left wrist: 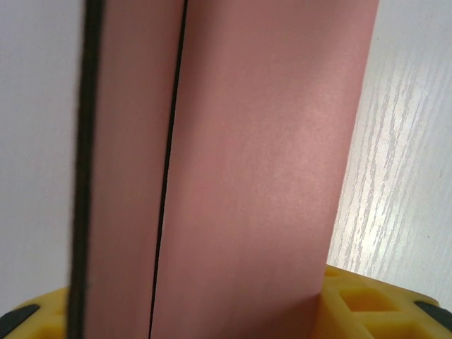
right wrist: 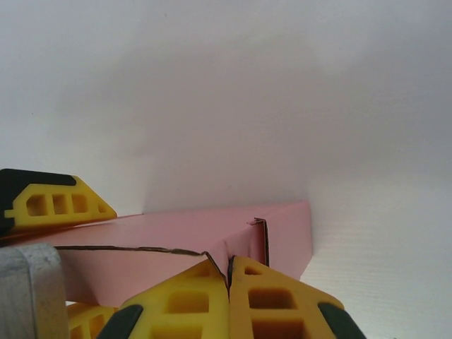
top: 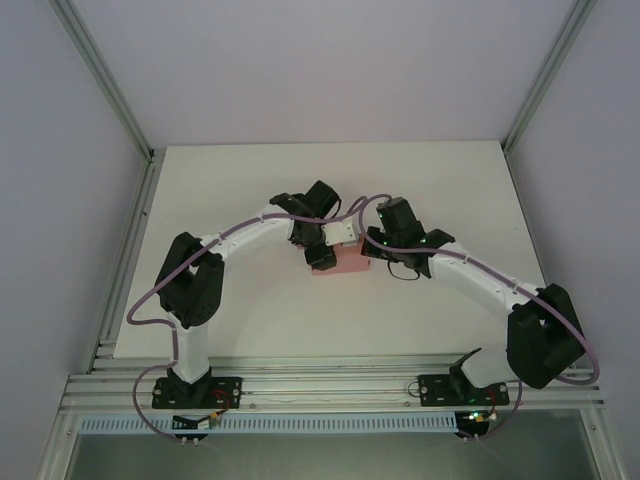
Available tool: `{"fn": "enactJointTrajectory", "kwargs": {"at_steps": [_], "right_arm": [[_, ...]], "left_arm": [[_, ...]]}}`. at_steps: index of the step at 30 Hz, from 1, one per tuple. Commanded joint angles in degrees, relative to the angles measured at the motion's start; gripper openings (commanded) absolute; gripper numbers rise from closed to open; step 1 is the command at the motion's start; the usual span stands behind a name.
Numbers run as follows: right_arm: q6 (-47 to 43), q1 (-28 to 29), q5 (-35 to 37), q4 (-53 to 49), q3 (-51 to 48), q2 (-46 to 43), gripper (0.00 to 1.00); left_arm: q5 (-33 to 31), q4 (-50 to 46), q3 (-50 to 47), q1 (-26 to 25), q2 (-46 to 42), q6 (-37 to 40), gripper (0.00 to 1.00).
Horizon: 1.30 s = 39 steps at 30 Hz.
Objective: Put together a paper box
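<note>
The pink paper box (top: 345,262) lies mid-table as a small folded shape between both grippers. My left gripper (top: 320,248) holds it from the left. In the left wrist view the pink board (left wrist: 261,176) stands close between the yellow fingers (left wrist: 374,304), with a dark seam running down it. My right gripper (top: 373,250) meets the box from the right. Its yellow fingertips (right wrist: 205,293) are pressed together on a pink flap edge of the box (right wrist: 176,236) at the gripper's (right wrist: 228,272) tip. One of the left gripper's fingers (right wrist: 56,203) rests on the box's far side.
The white table (top: 250,190) has free room on all sides of the box. Aluminium rails (top: 330,385) run along the near edge, with upright posts at the back corners (top: 150,155). Purple cables loop beside both arms.
</note>
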Motion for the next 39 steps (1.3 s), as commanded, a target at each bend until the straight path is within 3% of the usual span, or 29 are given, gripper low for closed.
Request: {"fn": "enactJointTrajectory", "kwargs": {"at_steps": [1, 13, 19, 25, 32, 39], "right_arm": [[-2.6, 0.8, -2.8, -1.9, 0.1, -0.7, 0.0], [-8.6, 0.7, 8.8, 0.4, -10.3, -3.7, 0.0], [-11.2, 0.6, 8.5, -2.2, -8.4, -4.1, 0.0], [-14.7, -1.6, 1.8, -5.0, -3.9, -4.3, 0.0], [-15.5, -2.2, 2.3, -3.8, -5.5, -2.9, 0.0], [-17.4, -2.1, 7.7, -1.8, -9.5, -3.7, 0.0]], "left_arm": [[-0.6, 4.6, -0.9, -0.3, 0.0, -1.5, 0.5], [-1.9, 3.8, -0.8, -0.3, 0.6, -1.0, 0.49], [-3.3, 3.4, -0.9, -0.3, 0.9, -0.7, 0.49], [-3.9, 3.5, -1.6, -0.3, 0.5, 0.2, 0.48], [-3.9, 4.2, -2.6, -0.3, -0.2, 0.5, 0.48], [-4.1, 4.5, -2.7, -0.3, -0.8, 0.6, 0.48]]}}
